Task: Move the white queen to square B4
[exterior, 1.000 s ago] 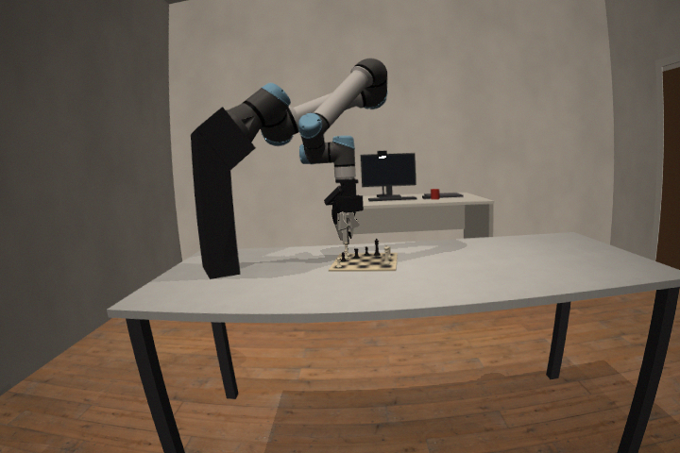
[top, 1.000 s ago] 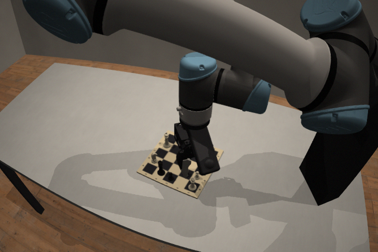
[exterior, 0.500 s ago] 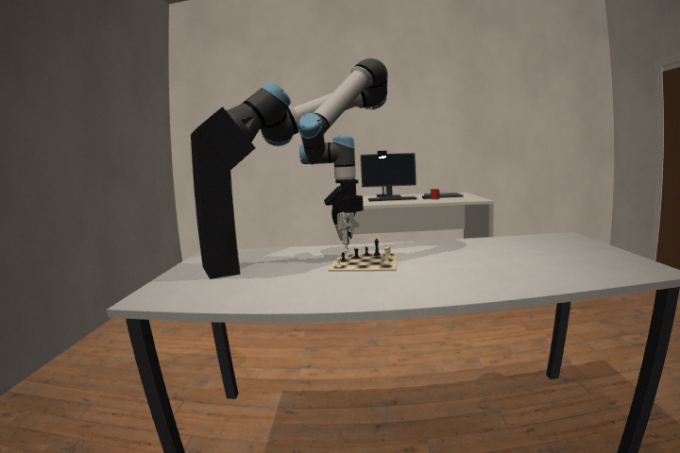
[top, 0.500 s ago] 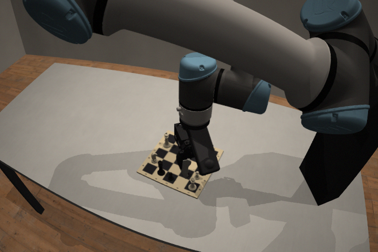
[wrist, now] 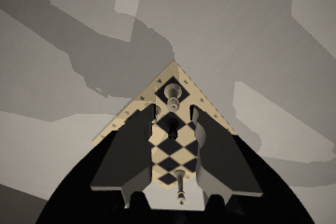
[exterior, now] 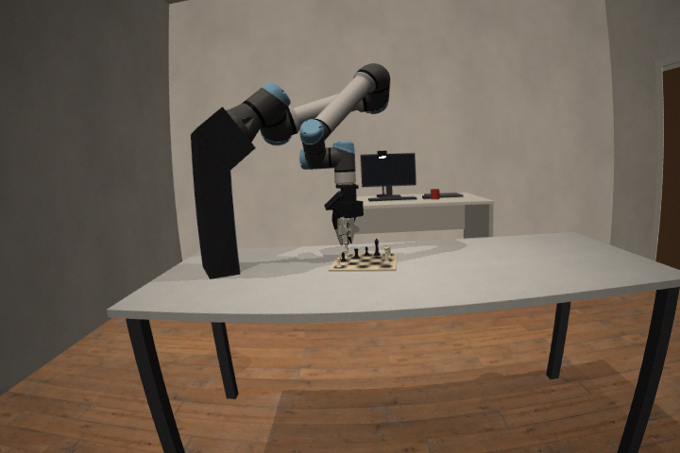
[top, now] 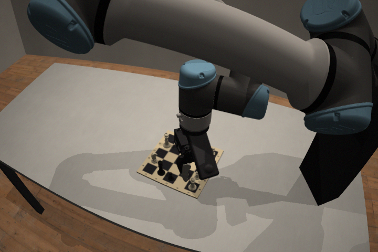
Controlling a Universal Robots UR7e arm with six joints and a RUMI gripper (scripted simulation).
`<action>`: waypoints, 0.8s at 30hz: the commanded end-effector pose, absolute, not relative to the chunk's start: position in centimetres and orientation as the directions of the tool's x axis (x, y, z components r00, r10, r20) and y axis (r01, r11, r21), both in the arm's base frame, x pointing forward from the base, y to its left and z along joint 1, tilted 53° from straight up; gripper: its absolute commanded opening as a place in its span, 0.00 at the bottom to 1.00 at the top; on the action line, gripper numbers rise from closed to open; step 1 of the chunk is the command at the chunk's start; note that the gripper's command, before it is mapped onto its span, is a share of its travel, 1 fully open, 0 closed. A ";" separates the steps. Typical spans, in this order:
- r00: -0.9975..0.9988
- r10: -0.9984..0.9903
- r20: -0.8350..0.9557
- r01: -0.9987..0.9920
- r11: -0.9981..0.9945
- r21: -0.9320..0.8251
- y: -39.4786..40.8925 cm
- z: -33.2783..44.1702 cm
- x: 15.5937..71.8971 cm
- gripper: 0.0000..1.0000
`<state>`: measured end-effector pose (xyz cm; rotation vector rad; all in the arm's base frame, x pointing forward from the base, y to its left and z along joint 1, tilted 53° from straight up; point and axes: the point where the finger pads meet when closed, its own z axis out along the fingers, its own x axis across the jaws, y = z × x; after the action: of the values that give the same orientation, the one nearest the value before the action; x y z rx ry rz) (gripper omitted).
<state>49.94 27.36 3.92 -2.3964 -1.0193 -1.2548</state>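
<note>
The fingers hang above the board [top: 146, 175], set narrow with a gap between them and holding nothing. The board lies about mid-bench [exterior: 512, 277]. The queen [wrist: 180, 182], as I take the slim white piece to be, stands below that gap, at the board's end towards the bench edge that bears the arm. The narrow gap leaves little margin, so an off-centre descent could tip the queen. A black piece [wrist: 173, 128] stands close by and could be clipped on the way to B4.
</note>
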 end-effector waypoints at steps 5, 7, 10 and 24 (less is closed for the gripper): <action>0.384 0.467 0.797 0.683 -0.724 0.096 28.2 2.9 51.0 0.25; 0.384 0.467 0.797 0.683 -0.724 0.096 28.3 2.9 51.1 0.25; 0.384 0.467 0.797 0.683 -0.724 0.096 28.3 2.8 51.2 0.25; 0.384 0.467 0.797 0.683 -0.724 0.096 28.4 2.8 51.2 0.25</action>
<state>51.18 28.36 2.75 -2.3966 -1.0188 -1.2557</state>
